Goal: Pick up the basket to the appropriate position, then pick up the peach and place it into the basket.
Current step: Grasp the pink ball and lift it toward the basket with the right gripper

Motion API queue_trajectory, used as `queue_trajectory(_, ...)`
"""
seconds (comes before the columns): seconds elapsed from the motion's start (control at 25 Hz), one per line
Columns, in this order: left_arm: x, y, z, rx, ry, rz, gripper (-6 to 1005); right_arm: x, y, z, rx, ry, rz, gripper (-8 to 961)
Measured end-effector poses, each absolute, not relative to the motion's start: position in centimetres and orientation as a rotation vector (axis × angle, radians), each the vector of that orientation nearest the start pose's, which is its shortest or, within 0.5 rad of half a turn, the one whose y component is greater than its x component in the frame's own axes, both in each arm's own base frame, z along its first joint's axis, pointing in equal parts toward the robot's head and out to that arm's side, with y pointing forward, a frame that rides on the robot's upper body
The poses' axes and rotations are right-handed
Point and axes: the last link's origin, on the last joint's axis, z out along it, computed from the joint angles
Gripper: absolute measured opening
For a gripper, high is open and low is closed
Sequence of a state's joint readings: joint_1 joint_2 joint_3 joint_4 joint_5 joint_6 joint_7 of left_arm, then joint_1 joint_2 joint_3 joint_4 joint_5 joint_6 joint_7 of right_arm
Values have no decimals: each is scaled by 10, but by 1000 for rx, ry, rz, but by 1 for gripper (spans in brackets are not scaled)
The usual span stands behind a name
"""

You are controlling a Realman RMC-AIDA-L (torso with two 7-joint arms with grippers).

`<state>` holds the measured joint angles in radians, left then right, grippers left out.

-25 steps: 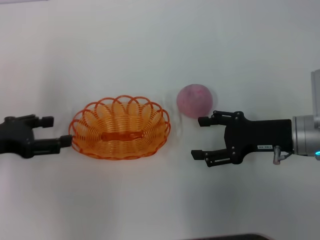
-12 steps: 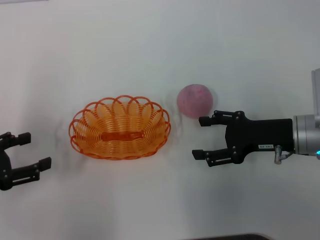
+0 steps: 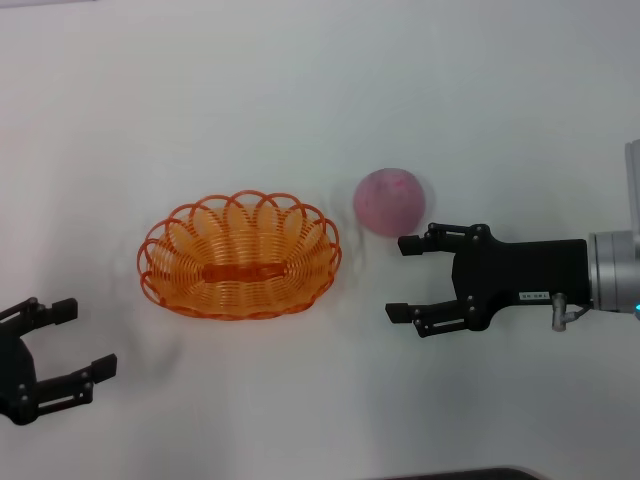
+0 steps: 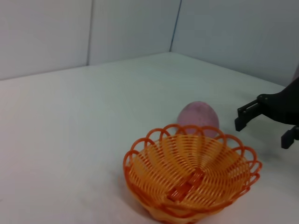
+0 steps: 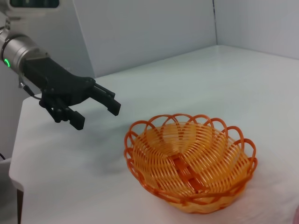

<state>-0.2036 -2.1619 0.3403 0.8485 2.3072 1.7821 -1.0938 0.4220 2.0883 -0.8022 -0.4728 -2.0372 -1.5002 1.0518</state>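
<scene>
**Head view: basket and peach on the table, both grippers apart and empty**

In the head view, the basket [image 3: 240, 256] is seen standing upright on the white table [image 3: 300, 90], left of centre, with nothing inside it. The peach [image 3: 389, 201] is set on the table just beside the basket's right end, a narrow gap being kept between them.

The left gripper [image 3: 72, 341] is placed near the lower left corner, below and to the left of the basket and well apart from it. Its fingers are spread and nothing is held between them.

The right gripper [image 3: 402, 279] is reached in from the right, pointed toward the basket. Its fingers are spread and empty; the upper fingertip [image 3: 408, 243] is positioned just below the peach, though contact cannot be judged. A small white label is carried on the gripper body, but its writing cannot be read.

In the left wrist view, the basket [image 4: 191, 176] is shown in front with the peach [image 4: 198, 114] behind its rim and the right gripper [image 4: 261, 121] beside it. In the right wrist view, the basket [image 5: 189, 161] and the left gripper [image 5: 96, 109] are shown apart.
</scene>
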Motion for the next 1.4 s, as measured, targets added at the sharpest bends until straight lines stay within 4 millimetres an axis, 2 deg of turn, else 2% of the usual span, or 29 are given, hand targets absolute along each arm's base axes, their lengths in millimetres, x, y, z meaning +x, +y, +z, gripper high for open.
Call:
queue_trajectory(0.24, -359, 196, 19, -2599, -693, -518, 861, 306, 266, -49, -2865, 497, 572, 924)
queue_trajectory(0.56, -358, 196, 18, -2599, -699, -524, 860, 323, 253, -21, -2790, 496, 571, 926)
queue_trajectory(0.8, -358, 198, 17, -2600, -696, -528, 859, 324, 253, -17, -2763, 519, 588, 927)
queue_trajectory(0.92, -357, 198, 17, -2599, -696, -529, 859, 319, 263, -10, -2744, 626, 599, 928)
queue_trajectory(1.12, -358, 199, 16, -2595, -704, -529, 858, 305, 282, 4, -2730, 904, 589, 929)
queue_trajectory(1.4, -359, 199, 15, -2592, -709, -525, 859, 296, 299, 11, -2731, 1025, 503, 931)
